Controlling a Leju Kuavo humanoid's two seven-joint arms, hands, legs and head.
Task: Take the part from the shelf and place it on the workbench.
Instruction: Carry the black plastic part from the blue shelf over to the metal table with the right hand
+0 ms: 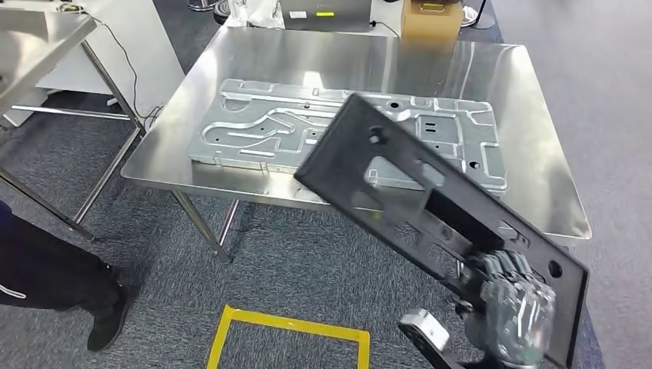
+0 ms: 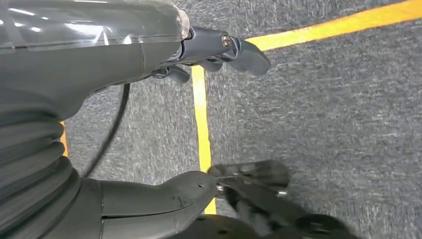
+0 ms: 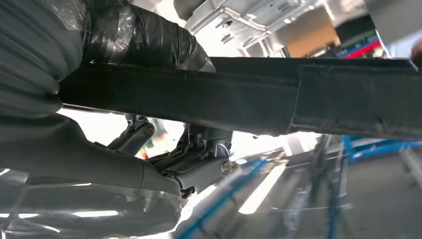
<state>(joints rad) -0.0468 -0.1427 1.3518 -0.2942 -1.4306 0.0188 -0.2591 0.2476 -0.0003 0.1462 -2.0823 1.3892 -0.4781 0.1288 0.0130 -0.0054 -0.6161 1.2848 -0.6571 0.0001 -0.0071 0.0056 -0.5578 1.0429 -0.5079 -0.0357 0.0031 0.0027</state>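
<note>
The head view looks forward and down from high up at the table (image 1: pixel 538 115). The left wrist view sits close behind the left robot hand (image 2: pixel 209 114), facing carpet. The right wrist view sits close behind the right robot hand (image 3: pixel 164 164); it shares the table with the head view.

A shiny metal table (image 1: pixel 538 138) is seen on a grey carpet floor (image 1: pixel 292 269).

Yellow tape (image 1: pixel 288 324) is stuck on the carpet in front of the table. A brown box (image 1: pixel 430 21) is seen past the table's far edge. Another metal table (image 1: pixel 38 42) is seen at the left, with white boards (image 1: pixel 138 46) behind it. A person's dark leg and shoe (image 1: pixel 54 280) are seen at the left edge. Bright light is bounced off the tabletop.
</note>
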